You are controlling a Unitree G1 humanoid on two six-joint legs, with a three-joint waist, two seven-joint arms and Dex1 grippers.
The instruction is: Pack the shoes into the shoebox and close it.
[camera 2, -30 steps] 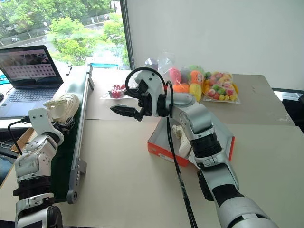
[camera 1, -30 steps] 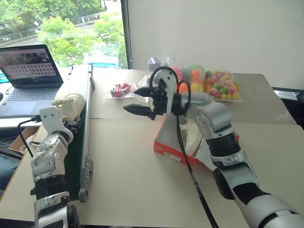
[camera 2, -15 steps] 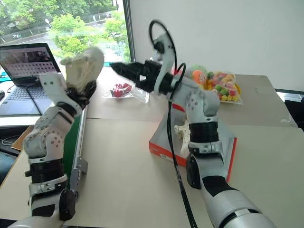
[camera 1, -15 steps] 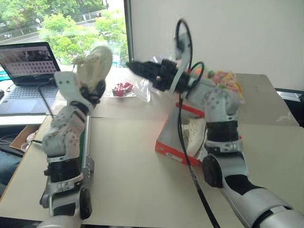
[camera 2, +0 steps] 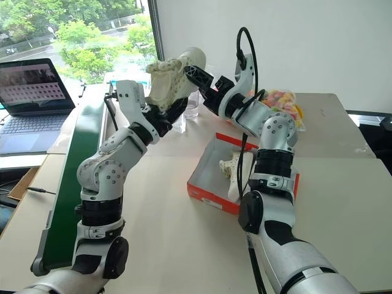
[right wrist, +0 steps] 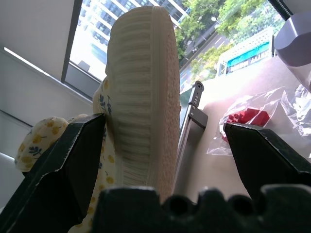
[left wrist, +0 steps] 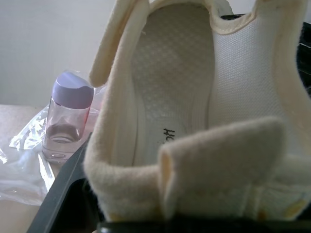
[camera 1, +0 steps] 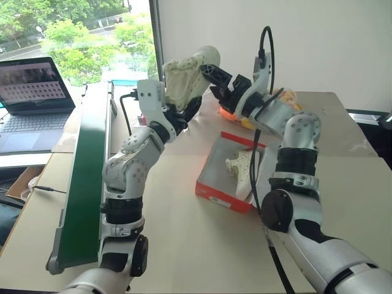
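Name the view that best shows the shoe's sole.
Right wrist view: the ribbed sole of the held shoe faces it between the right gripper's open fingers. The left wrist view looks into its opening; the eye views show it from the side, in the left gripper.

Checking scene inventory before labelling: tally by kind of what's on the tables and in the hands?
Shoes: 2, one held up by the left hand, one in the box
Shoebox: 1
Laptop: 1
Bags of colourful toys: at least 1
Small clear bottle with a lilac cap: 1
Total: 6
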